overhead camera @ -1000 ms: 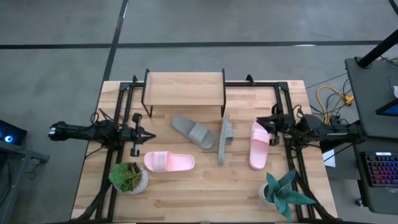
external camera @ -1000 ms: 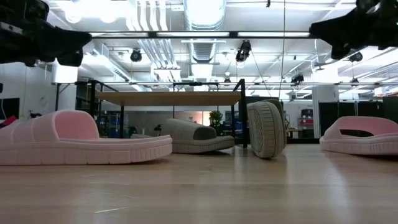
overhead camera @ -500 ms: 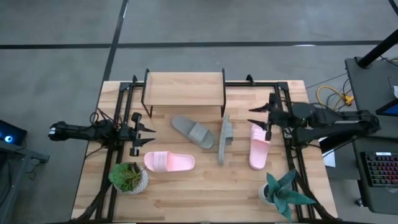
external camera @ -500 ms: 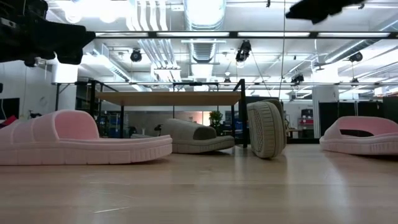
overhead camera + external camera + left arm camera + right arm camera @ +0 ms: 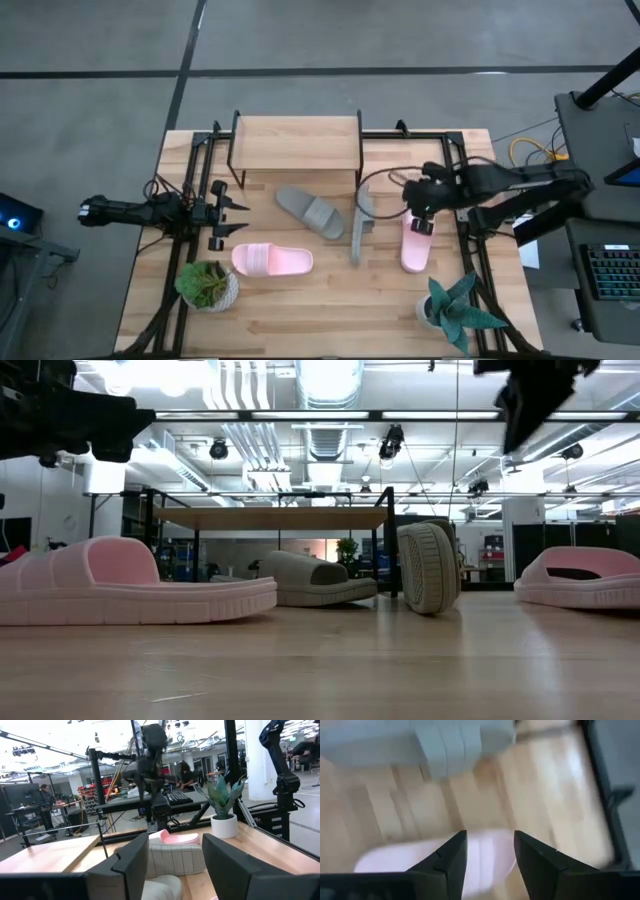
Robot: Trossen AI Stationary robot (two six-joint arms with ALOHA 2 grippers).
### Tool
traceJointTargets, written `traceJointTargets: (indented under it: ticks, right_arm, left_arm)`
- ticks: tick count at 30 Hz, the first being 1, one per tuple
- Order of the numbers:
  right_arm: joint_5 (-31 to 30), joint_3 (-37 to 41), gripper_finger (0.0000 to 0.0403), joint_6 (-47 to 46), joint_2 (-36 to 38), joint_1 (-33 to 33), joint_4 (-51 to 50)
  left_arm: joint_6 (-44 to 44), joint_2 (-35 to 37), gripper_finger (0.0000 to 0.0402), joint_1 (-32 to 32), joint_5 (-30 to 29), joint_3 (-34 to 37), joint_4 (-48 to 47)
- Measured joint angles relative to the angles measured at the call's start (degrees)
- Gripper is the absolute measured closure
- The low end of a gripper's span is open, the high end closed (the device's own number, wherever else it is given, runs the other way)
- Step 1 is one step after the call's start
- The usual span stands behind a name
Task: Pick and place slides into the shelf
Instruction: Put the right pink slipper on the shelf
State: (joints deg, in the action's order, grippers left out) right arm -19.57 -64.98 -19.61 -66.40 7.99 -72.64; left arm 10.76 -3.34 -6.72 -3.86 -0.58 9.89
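Note:
The shelf (image 5: 297,145) stands at the table's far side. One grey slide (image 5: 310,212) lies flat in front of it. The other grey slide (image 5: 361,222) stands on its long edge. A pink slide (image 5: 272,260) lies near the left. A second pink slide (image 5: 415,243) lies at the right. My left gripper (image 5: 244,217) hovers open at the left, level, pointing at the grey slides (image 5: 175,862). My right gripper (image 5: 418,208) hangs open over the right pink slide's far end (image 5: 485,857), clear of it.
Two potted plants stand near the front edge, one at the left (image 5: 207,285) and one at the right (image 5: 455,310). Black frame rails (image 5: 190,200) run along both table sides. Bare wood lies between the slides and the front edge.
My left gripper has opened and kept its place. My right gripper has tipped to point down, and now hangs over the right pink slide. No slide has moved.

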Motion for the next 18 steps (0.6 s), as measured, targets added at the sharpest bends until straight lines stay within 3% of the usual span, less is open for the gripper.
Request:
traceJointTargets:
  ticks: [6, 10, 18]
  right_arm:
    - [-0.4, 5.1, 0.0269, -10.8, -4.1, 7.2, -2.1]
    - [-4.2, 9.0, 0.0266, -16.1, -5.8, 11.1, 1.0]
    - [-4.6, 17.8, 0.0201, -20.2, -8.6, 13.9, 7.9]
  left_arm:
    - [0.1, 0.0, 0.0231, 0.0, 0.0, 0.0, 0.0]
    - [0.1, 0.0, 0.0230, 0.0, 0.0, 0.0, -0.2]
    - [6.3, 0.0, 0.0230, 0.0, -0.1, -0.2, 0.3]
